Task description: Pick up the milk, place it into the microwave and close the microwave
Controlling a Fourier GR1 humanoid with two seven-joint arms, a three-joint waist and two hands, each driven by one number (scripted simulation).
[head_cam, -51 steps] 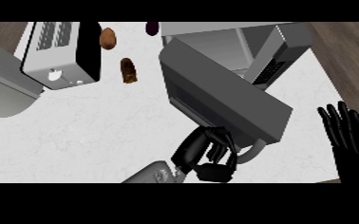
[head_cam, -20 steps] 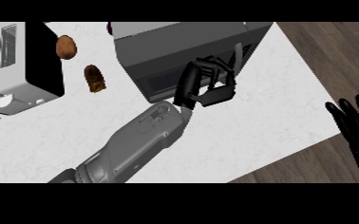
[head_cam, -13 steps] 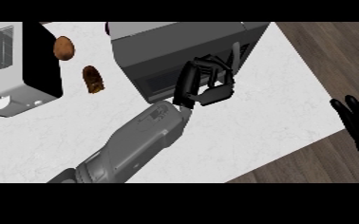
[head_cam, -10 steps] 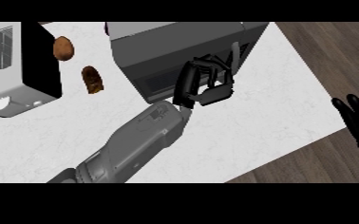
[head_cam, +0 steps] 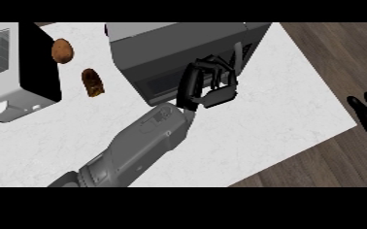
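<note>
Milk nowhere in sight on the worktop (head_cam: 287,102); judged to sit inside the microwave (head_cam: 179,43), hidden behind the door (head_cam: 161,83), so no telling its tilt or the lie of its long axis. Looks like the closing step, with the door seeming flat against the body or nearly so. Left hand (head_cam: 211,85) at the door's front, toward its right end, fingers (head_cam: 192,80) curled in with nothing seen inside them, knuckles apparently touching the panel. To finish well: press through the backs of the curled fingers square to the door face, near the end away from the hinge, judged to be this right end, and follow through until flush; no sideways dragging, to avoid shoving the whole box along the worktop. Microwave lying with its long axis on a diagonal, from lower left to upper right of the head view, door facing lower right, toward the robot. Right hand (head_cam: 356,107) resting at the view's right edge, fingers straight and relaxed, well apart from everything.
</note>
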